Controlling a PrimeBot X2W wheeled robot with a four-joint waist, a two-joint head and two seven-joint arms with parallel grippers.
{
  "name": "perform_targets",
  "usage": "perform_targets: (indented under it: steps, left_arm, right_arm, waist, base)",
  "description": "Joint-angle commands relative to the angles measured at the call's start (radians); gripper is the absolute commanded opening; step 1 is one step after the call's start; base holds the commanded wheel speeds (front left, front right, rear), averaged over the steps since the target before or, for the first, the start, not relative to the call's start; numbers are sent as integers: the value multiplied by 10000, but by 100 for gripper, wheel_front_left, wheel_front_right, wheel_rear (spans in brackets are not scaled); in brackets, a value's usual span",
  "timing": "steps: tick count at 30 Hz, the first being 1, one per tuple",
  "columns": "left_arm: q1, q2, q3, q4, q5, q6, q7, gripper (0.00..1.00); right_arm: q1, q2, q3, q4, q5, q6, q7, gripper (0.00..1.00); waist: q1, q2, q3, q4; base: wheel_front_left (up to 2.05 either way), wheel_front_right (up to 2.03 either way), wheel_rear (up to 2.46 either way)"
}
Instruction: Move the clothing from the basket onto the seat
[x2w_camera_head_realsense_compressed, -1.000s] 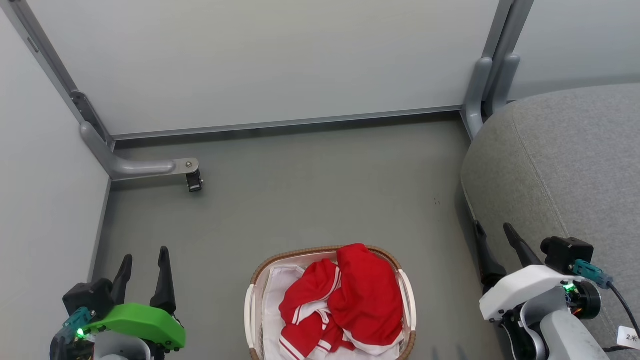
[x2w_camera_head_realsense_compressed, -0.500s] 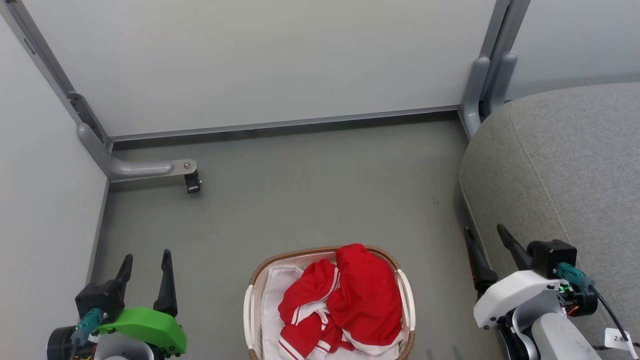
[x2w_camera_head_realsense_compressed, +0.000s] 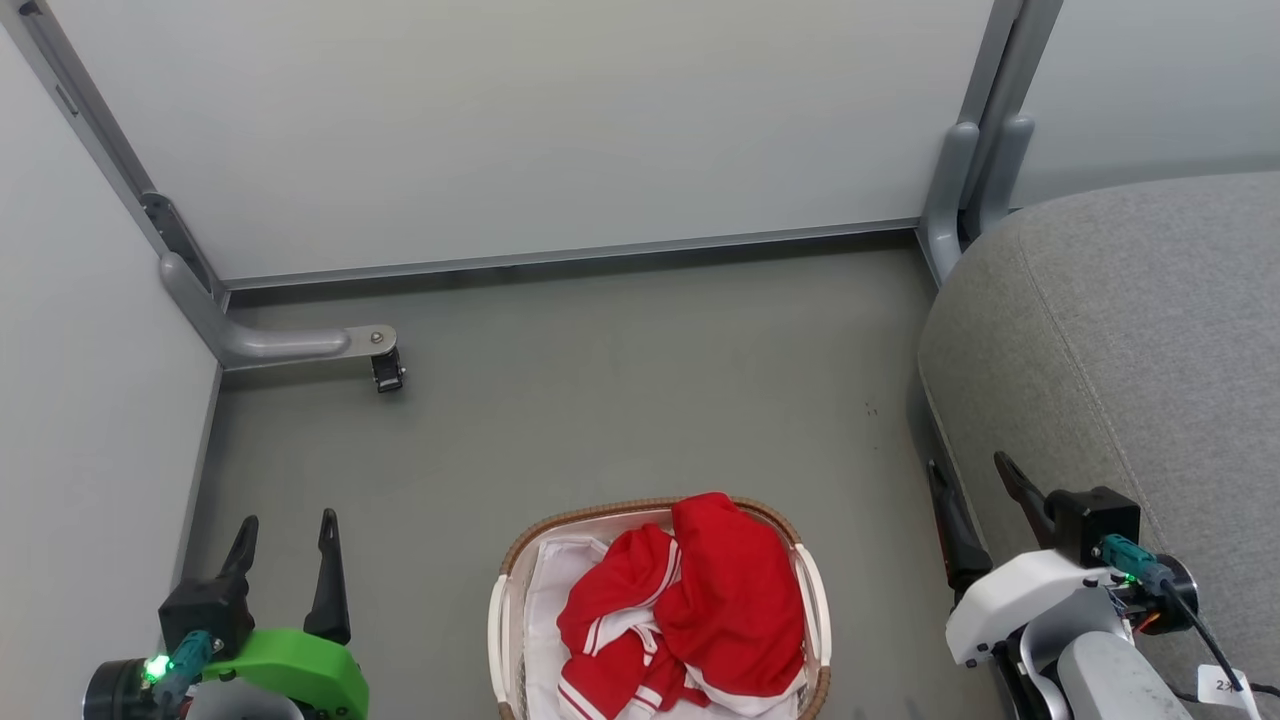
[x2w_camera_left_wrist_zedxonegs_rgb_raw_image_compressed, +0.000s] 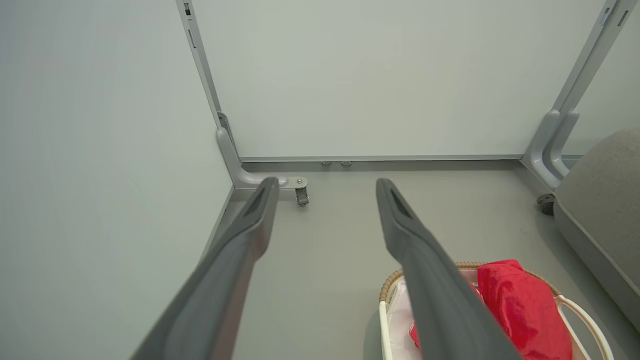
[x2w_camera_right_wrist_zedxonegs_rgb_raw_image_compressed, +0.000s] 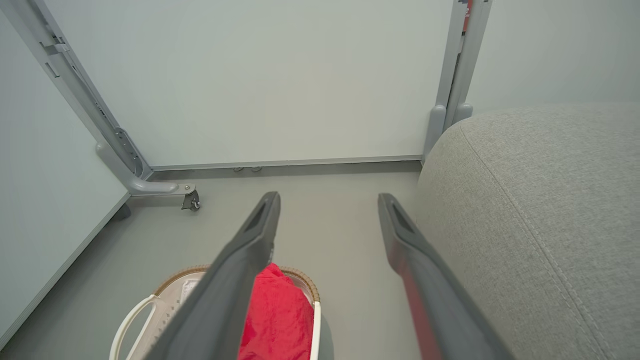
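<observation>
— Where's the clothing (x2w_camera_head_realsense_compressed: 700, 600)?
— Heaped in the basket (x2w_camera_head_realsense_compressed: 655, 506), bottom centre; the frame's lower edge cuts both off.
— And the grippers?
— Left gripper (x2w_camera_head_realsense_compressed: 287, 520) lower left, right gripper (x2w_camera_head_realsense_compressed: 968, 465) lower right against the seat (x2w_camera_head_realsense_compressed: 1120, 330). Both have their jaws spread and empty.

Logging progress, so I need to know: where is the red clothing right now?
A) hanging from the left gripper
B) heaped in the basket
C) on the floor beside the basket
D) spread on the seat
B: the clothing lies heaped inside the basket, apart from the seat.
</observation>
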Motion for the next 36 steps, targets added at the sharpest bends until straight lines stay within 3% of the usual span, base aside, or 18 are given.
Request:
perform_targets:
  steps: [1, 14, 18, 36]
  left_arm:
    - [101, 11, 56, -29, 279, 23, -85, 100]
    - [181, -125, 35, 51, 1054, -103, -334, 100]
    - [44, -185, -80, 96, 832, -125, -289, 100]
    - [-2062, -138, -2291, 491, -794, -132, -285, 100]
  right_arm:
    - [-72, -24, -49, 45, -214, 0, -79, 100]
    - [-179, 79, -182, 203, -1133, -1, -311, 100]
    - [-260, 111, -128, 108, -1075, -1, -308, 100]
    - [-1915, 225, -146, -1030, -916, -3, -307, 100]
  waist:
    - [0, 0, -7, -2]
    - [0, 0, 71, -65]
    - [0, 0, 289, -153]
    - [0, 0, 3242, -1084]
  base:
    - [0, 0, 0]
    - [0, 0, 0]
    - [0, 0, 0]
    - [0, 0, 0]
